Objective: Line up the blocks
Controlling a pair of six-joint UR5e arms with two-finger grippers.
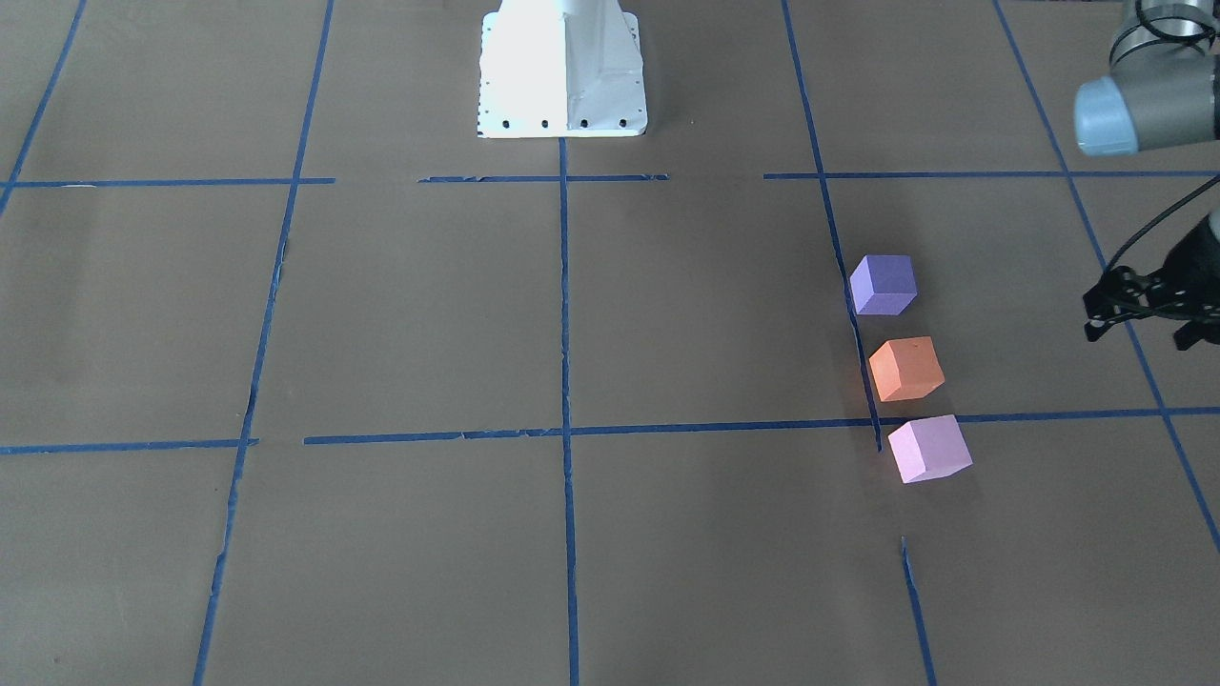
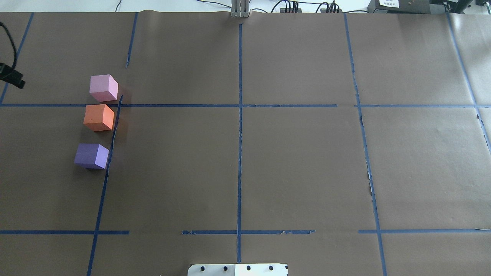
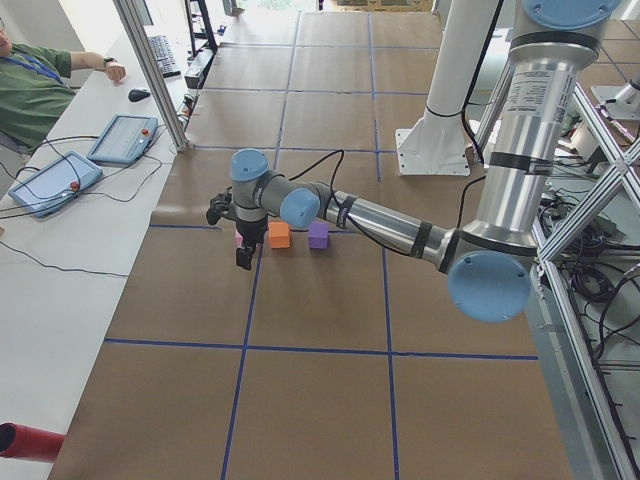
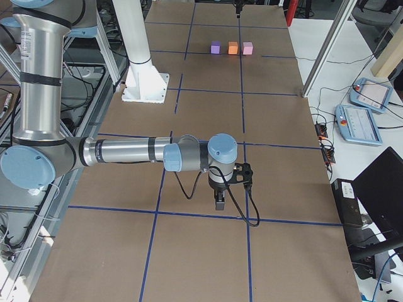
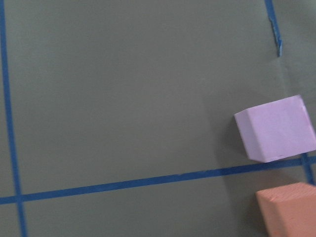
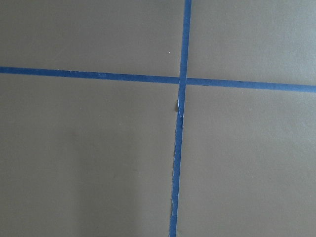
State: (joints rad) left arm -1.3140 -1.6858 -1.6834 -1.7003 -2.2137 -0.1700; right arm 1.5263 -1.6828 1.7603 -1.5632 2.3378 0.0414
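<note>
fingers of the left gripper (image 3: pixel 243 256) point down, can't tell how wide. left arm reaches out low, wrist bent down, near the pink block (image 2: pixel 103 88). right gripper (image 4: pixel 219 201) hangs straight down off a level forearm, finger gap also unreadable. pink block, orange block (image 2: pixel 99 117) and purple block (image 2: pixel 91 156) sit in a row at overhead left, beside a tape line (image 2: pixel 101 199).

Pink block (image 2: pixel 103 88), orange block (image 2: pixel 99 117), purple block (image 2: pixel 91 156), lined up, slightly apart
</note>
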